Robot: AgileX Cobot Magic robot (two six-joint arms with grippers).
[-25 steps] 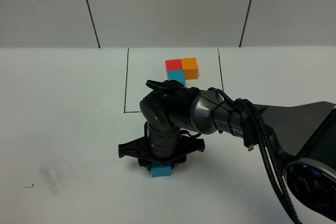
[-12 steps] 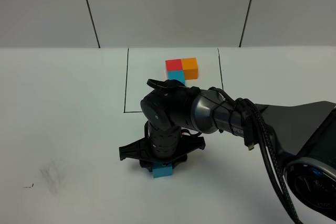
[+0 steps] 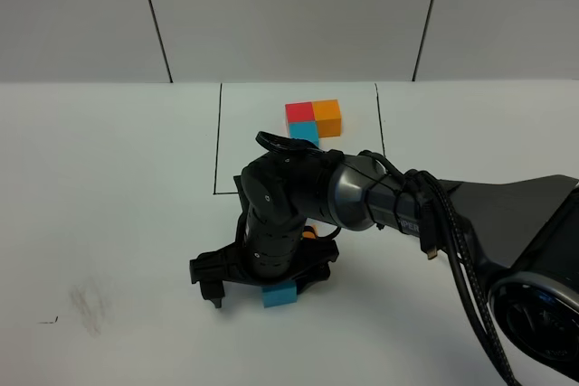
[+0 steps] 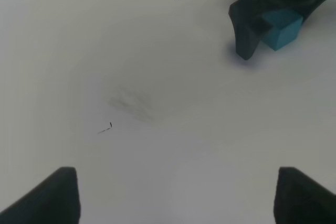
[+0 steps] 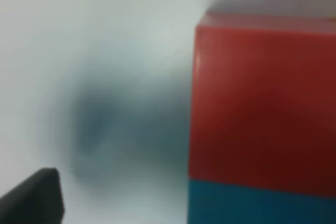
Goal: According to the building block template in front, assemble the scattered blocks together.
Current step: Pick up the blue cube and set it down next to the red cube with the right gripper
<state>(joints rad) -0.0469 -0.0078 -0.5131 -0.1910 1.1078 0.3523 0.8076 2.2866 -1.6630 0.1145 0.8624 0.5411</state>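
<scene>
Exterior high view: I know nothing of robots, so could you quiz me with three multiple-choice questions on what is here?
1. Where does the L-shaped template of red, orange and blue cubes sit?
A. Inside the thin black rectangle
B. At the white table's near edge
C. In a gripper

2. What colour is the matte cube under the right gripper?
A. Green
B. Light blue
C. Yellow

3. How is the left gripper?
A. Shut on a cube
B. Open on a cube
C. Open, empty

A: the black lines frame it.
B: its blue face shows below the arm.
C: only bare table lies between its fingers.
</scene>
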